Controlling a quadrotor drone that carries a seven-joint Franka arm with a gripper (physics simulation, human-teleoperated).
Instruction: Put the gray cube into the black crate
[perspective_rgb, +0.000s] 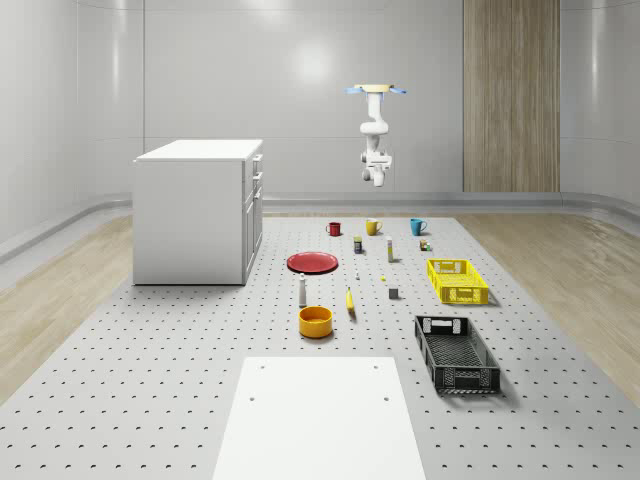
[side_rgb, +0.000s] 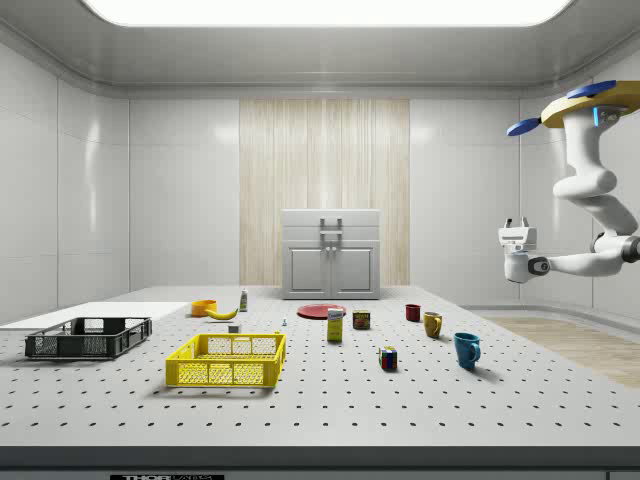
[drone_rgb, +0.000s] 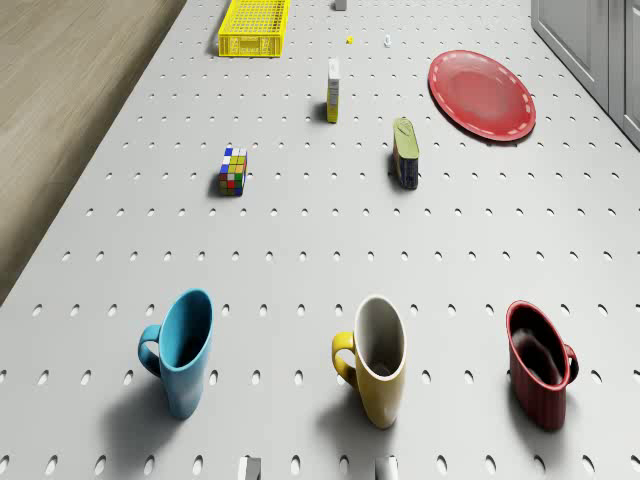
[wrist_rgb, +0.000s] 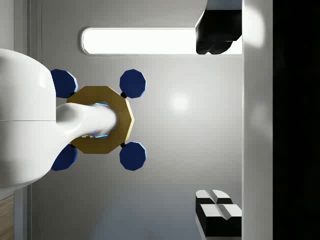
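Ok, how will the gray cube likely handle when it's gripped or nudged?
The gray cube looks small, flat-sided and solid, so probably stiff, light and unlikely to roll. Sitting flat on the table, a push would likely slide it. The drone hovers high near the yellow mug, hand open.

Whole-scene view looks down the counter lengthwise; side view crosses it low. Both share the yellow crate. Drone view looks down at the mugs; wrist view faces up.
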